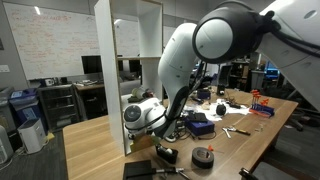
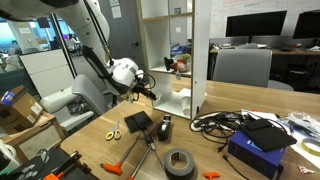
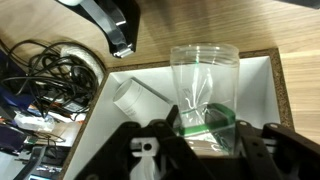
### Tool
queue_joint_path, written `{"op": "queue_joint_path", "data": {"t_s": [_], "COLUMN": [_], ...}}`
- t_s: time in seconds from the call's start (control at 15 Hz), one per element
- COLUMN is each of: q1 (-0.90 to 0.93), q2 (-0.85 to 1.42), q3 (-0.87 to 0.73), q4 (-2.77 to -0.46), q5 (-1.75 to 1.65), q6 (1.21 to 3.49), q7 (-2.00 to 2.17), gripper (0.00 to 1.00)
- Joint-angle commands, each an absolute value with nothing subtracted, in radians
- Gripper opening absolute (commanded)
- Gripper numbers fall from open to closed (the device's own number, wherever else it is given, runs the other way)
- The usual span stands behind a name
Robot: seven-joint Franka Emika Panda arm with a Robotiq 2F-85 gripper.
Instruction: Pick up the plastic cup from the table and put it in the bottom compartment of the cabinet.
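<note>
In the wrist view a clear plastic cup [image 3: 205, 75] with a green base sits between my gripper's [image 3: 208, 140] fingers. Its open mouth points away, over the white floor [image 3: 255, 85] of the cabinet's bottom compartment. The fingers sit against the cup's base on both sides, so the gripper looks shut on it. In both exterior views the gripper [image 2: 149, 88] [image 1: 170, 127] is just outside the low opening of the white cabinet [image 2: 186, 50] [image 1: 108, 70]. The cup is too small to make out there.
A white cylinder [image 3: 135, 98] lies inside the compartment left of the cup. The wooden table holds a black tape roll [image 2: 180, 162], yellow scissors [image 2: 113, 131], a black device [image 2: 138, 122], tangled cables [image 2: 215, 122] and a blue box [image 2: 262, 150].
</note>
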State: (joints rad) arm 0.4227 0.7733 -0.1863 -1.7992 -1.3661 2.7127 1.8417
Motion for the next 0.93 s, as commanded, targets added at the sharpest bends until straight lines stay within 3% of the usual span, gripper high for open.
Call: {"op": "queue_joint_path", "data": {"t_s": [0.0, 0.33, 0.87], "q1": [0.472, 0.389, 0.324], "q2": [0.923, 1.021, 1.100], "q3": [-0.232, -0.122, -0.075], "q4": [-1.616, -1.463, -1.299], "q5": [-1.446, -1.487, -1.542], "q6": [2.649, 2.498, 2.395], "q7": [1.946, 1.915, 1.903], "gripper": [0.14, 0.13, 0.13]}}
